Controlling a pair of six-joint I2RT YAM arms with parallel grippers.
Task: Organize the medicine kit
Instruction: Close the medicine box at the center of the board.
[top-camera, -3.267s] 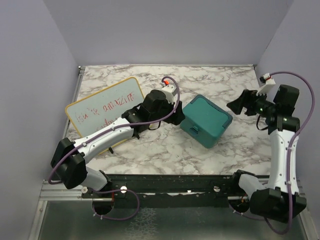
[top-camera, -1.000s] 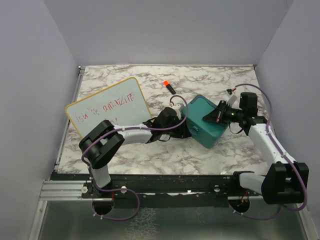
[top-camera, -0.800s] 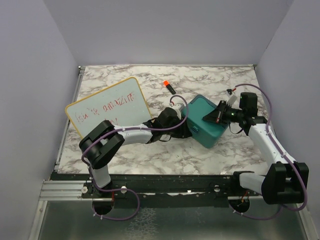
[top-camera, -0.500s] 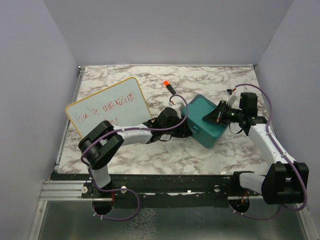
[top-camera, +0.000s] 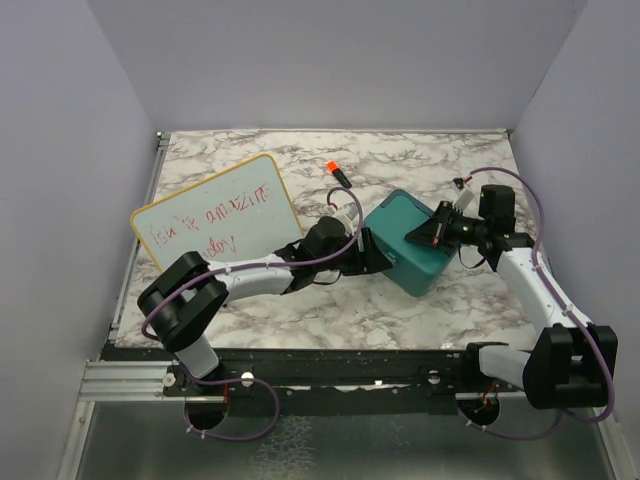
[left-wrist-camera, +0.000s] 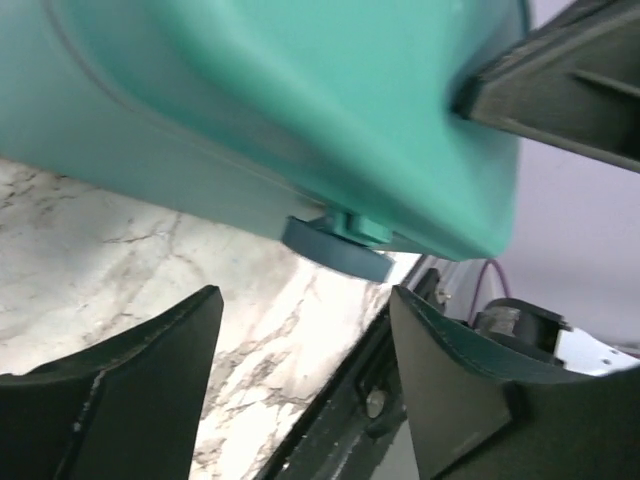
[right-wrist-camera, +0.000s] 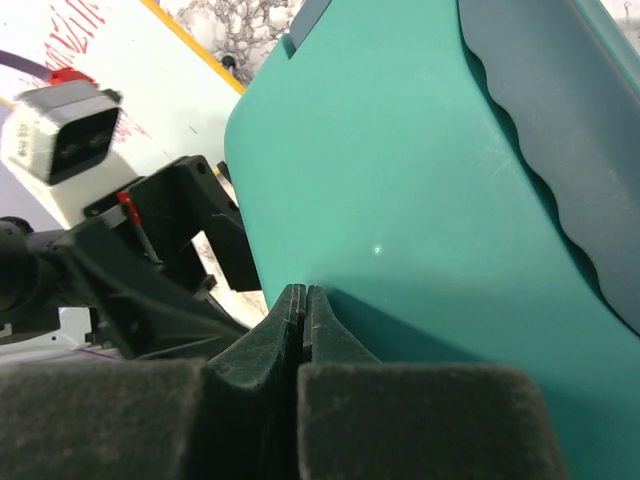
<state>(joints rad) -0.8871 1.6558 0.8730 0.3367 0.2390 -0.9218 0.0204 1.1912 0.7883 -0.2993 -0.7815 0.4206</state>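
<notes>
**Teal kit shut on the bench, a tool at each side of it**

At the left lay a whiteboard (top-camera: 215, 222) with red writing, and behind the kit a small marker (top-camera: 338, 173) with an orange cap. The left tool (left-wrist-camera: 305, 375) stood with its fingers apart at the front of the kit (top-camera: 412, 240), just under the latch (left-wrist-camera: 338, 247), holding nothing. The kit stood near the middle of the bench (top-camera: 300, 310), its lid down. The right tool (right-wrist-camera: 303, 330) rested on the lid with its fingers together and nothing between them. The closed kit fitted both a box about to be opened and a box already packed. Its inside was hidden, and no medicines were visible anywhere.
</notes>
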